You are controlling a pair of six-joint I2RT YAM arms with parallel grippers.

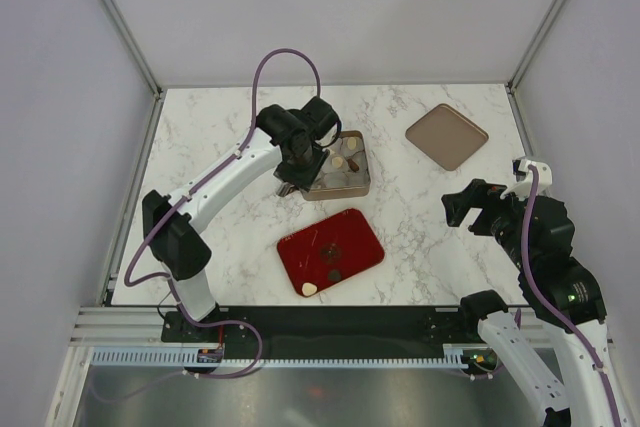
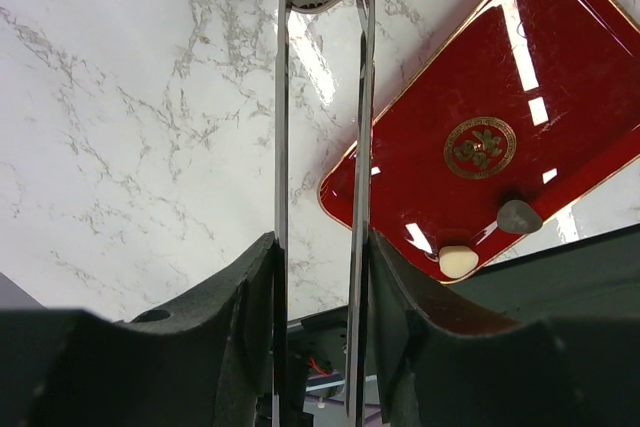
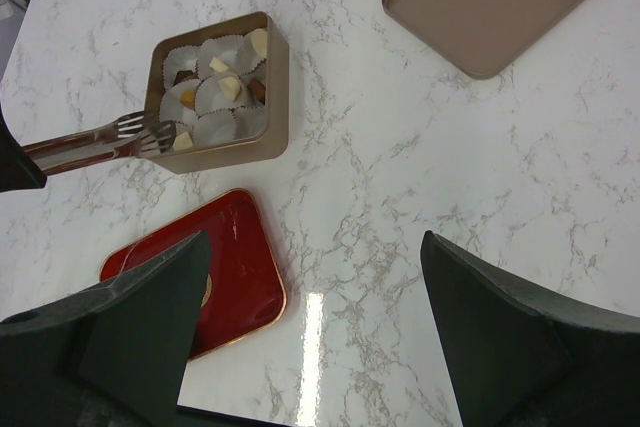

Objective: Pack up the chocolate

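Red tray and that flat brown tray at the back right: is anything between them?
Nothing: only bare marble table between the red tray and the flat brown tray, clearest in the top view.

Your white marble table (image 1: 420, 232): gold box (image 1: 366, 173) mid-back, red tray (image 1: 348, 232) nearer you, tan tray (image 1: 447, 136) back right.

- Cream-white rounded chocolate (image 2: 458, 261): lies flat, well apart from the gold square tin (image 3: 276, 97), out on its near side.
- Dark brown rounded-triangle chocolate (image 2: 518, 216): lies flat near the cream-white rounded one without touching it, a little closer to the tin.
- Pale cream chocolate (image 3: 259, 42): inside the tin, in a far corner.
- Two cream square chocolates (image 3: 230, 87): inside the tin, near its middle.
- Tan chocolate (image 3: 187, 98): inside the tin, beside one wall.
- Dark brown chocolate (image 3: 258, 90): inside the tin, against the opposite wall.
- Small cream chocolate (image 3: 183, 141): inside the tin, in a near corner.
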